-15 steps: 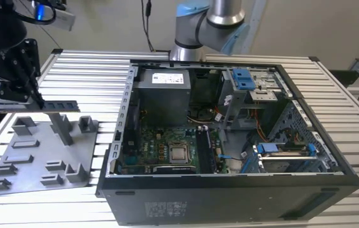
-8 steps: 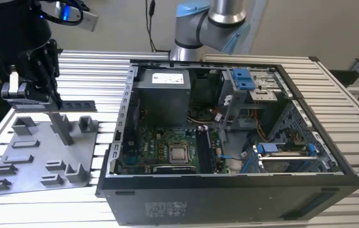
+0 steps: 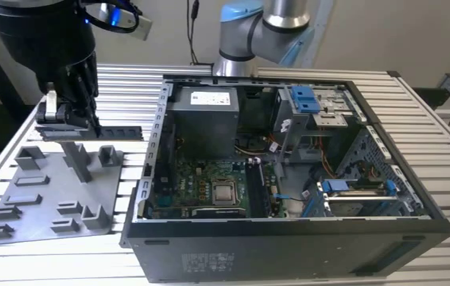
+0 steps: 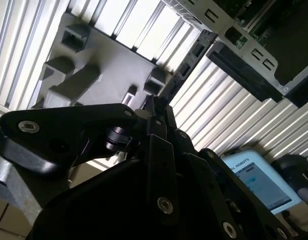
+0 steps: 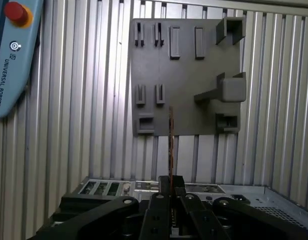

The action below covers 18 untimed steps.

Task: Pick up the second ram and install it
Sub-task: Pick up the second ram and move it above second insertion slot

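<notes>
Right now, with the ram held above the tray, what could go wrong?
The claw grips the second ram near its middle, so either free end could tilt or slip. One free end points toward the computer case wall; a low sideways move might clip it. An upright post of the grey tray stands just beneath the ram and could snag it.

wrist (image 3: 46,36) vert., hand (image 3: 70,123) pointing down, pinched shut

The table (image 3: 122,89) is ribbed bare metal, bright and smooth. The tray (image 3: 50,193) is matt grey plastic. The ram (image 3: 122,132) looks dark and dull. The gripper (image 4: 156,104) is matt black with shiny screw heads. The case (image 3: 288,253) is black painted metal, satin.
</notes>
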Motion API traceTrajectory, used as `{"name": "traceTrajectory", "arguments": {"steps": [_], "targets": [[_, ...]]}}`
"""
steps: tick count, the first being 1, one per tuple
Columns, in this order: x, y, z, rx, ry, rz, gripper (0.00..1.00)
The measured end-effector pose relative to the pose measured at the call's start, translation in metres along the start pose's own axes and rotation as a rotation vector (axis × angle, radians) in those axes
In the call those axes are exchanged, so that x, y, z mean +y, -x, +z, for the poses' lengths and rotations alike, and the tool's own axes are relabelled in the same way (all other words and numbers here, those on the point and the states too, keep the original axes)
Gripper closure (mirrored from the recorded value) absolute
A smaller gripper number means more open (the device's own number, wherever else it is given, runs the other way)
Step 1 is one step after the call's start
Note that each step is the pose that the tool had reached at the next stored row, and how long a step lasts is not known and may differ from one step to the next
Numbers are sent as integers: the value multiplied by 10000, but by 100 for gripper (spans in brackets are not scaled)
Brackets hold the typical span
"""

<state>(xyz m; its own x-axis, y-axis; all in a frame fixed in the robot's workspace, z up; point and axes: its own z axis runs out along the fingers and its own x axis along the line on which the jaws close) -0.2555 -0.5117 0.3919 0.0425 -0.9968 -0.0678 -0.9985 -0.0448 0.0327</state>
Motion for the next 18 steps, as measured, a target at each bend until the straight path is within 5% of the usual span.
{"name": "traceTrajectory", "arguments": {"steps": [18], "targets": [[-672, -29, -24, -1, 20, -7, 86]]}}
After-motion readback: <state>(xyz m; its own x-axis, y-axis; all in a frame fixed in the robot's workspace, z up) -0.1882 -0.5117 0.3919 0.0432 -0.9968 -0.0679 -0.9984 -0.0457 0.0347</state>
